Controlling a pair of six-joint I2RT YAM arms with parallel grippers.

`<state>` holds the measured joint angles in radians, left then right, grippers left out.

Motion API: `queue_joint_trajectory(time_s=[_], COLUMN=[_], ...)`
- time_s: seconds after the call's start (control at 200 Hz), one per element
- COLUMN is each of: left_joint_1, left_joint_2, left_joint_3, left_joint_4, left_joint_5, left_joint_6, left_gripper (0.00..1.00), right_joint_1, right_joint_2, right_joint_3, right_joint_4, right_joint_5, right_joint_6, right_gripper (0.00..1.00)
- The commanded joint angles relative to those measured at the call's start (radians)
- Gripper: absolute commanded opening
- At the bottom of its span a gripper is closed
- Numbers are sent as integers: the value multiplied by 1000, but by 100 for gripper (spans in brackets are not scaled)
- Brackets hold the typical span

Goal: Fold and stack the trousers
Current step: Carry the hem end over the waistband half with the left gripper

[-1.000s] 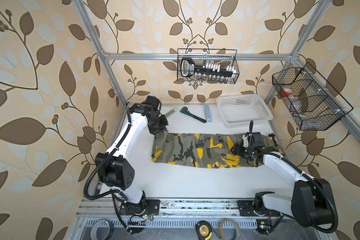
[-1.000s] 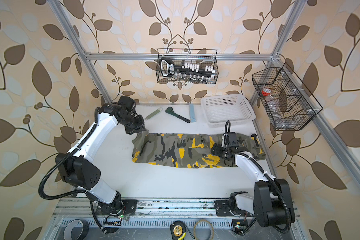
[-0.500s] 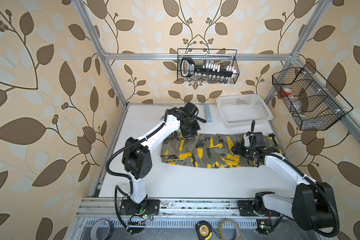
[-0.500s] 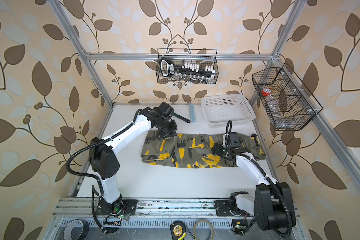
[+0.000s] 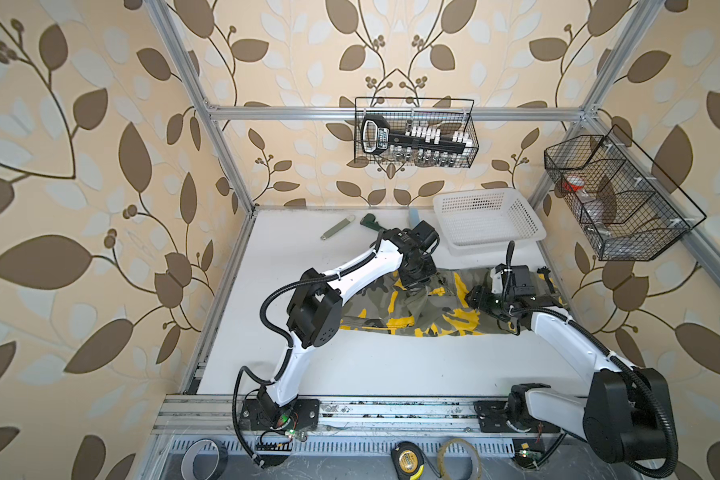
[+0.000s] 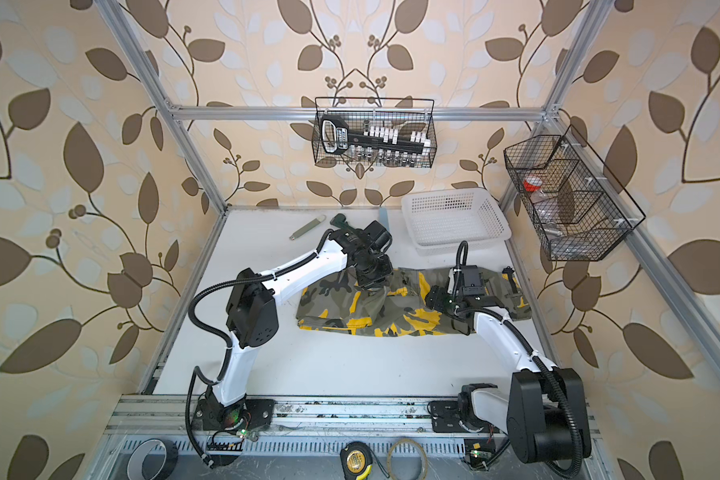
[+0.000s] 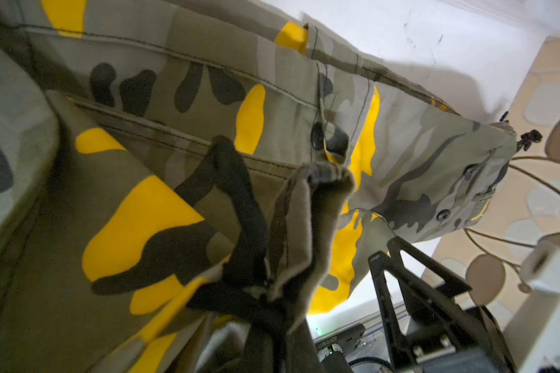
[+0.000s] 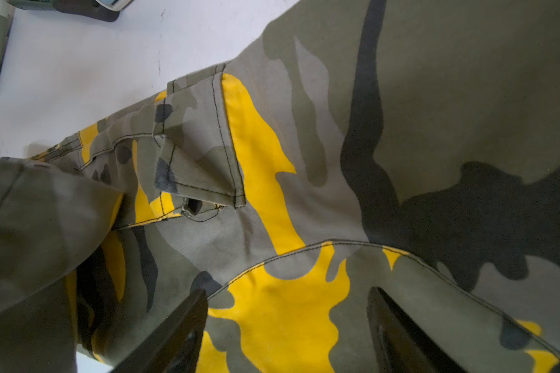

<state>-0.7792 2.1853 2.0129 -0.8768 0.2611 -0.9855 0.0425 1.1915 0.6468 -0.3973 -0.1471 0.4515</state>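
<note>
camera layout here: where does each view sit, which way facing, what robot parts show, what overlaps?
Top views: high over the front rail, facing down and back across the table; both arms whole, left gripper and right gripper at the trousers.
Left wrist: on the left arm, facing along its shut gripper at a pinched trouser fold.
Right wrist: on the right arm, facing down between its open fingers at flat cloth.
Shared: trousers everywhere; left wrist also catches the right gripper.
</note>
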Motion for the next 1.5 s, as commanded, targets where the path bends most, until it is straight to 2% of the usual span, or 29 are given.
queue_joint_trajectory(time_s=[0.0, 0.105, 0.24, 0.285, 0.565, 0.67, 0.765, 0.835, 0.935, 0.99, 1.105, 1.205, 1.345, 1.494], left_joint_1=[-5, -11, -8, -2, -2, -11, -31, -35, -41, -52, -75, -95, -103, -71], left_joint_2=[6, -42, -169, -201, -154, -63, -23, 8, 49, 61, 65, 49, -39, -115], left_joint_3=[45, 44, -46, -85, -96, 0, 18, 28, 122, 166, 233, 277, 287, 251], left_joint_4=[10, 30, 15, 36, 79, 46, 63, 55, 24, 0, -26, -88, -194, -299], left_joint_5=[-5, -100, -278, -303, -295, -212, -174, -150, -108, -102, -50, -21, -103, -158], left_joint_6=[-38, -77, -74, -84, -116, -106, -101, -84, -38, 8, 127, 206, 327, 413], left_gripper=[0, 0, 0, 0, 0, 0, 0, 7, 22, 30, 40, 44, 52, 52], right_joint_1=[-6, -7, -9, -10, -13, -17, -23, -26, -30, -35, -43, -58, -70, -47], right_joint_2=[-26, -37, -51, -51, -55, -58, -58, -63, -69, -74, -80, -82, -104, -130], right_joint_3=[-19, -19, -23, -26, -21, -27, -20, -17, -14, -11, 6, 31, 67, 66], right_joint_4=[-3, -11, -17, -14, -14, -14, -13, -15, -18, -23, -34, -56, -84, -58], right_joint_5=[-15, -13, -11, -11, -18, -24, -27, -28, -33, -37, -33, -29, -48, -108], right_joint_6=[-19, -20, -27, -26, -30, -32, -34, -37, -42, -45, -57, -73, -96, -75], right_gripper=[78, 78, 78, 78, 78, 78, 78, 78, 78, 79, 78, 78, 78, 78])
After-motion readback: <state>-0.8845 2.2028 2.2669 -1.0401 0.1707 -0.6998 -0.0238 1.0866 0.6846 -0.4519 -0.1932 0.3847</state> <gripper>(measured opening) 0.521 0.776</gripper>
